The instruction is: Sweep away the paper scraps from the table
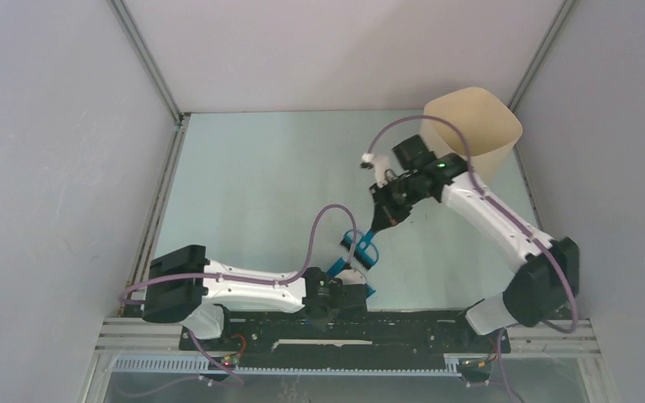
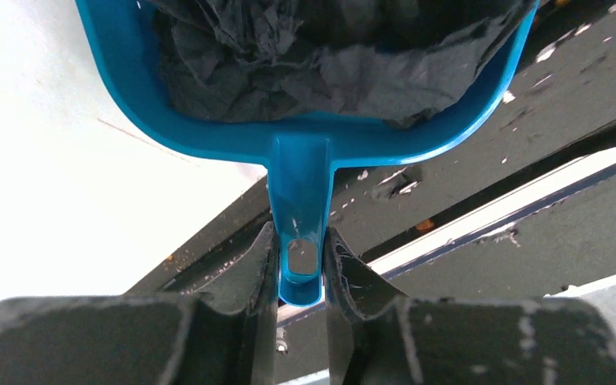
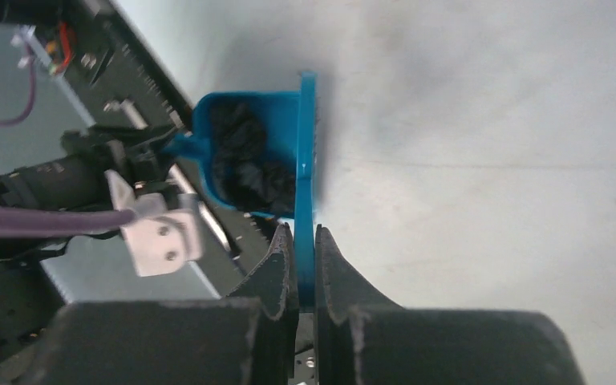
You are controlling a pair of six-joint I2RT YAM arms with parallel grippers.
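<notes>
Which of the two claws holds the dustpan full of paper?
The left gripper: it clamps the handle of the blue dustpan holding dark paper scraps; the right gripper pinches a thin blue brush.

Your dustpan [image 2: 305, 148] and brush [image 3: 307, 160] are smooth, glossy blue plastic. The paper scraps [image 2: 329, 64] are crumpled, matt dark paper. The counter [image 1: 252, 185] is smooth and matt, with metal rails [image 1: 157, 210].

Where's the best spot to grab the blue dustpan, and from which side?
By its slim handle, coming from behind the dustpan, opposite the open mouth. The handle sticks out of the back wall, thin enough to pinch, as the left gripper shows, and that probably keeps the paper scraps inside.
</notes>
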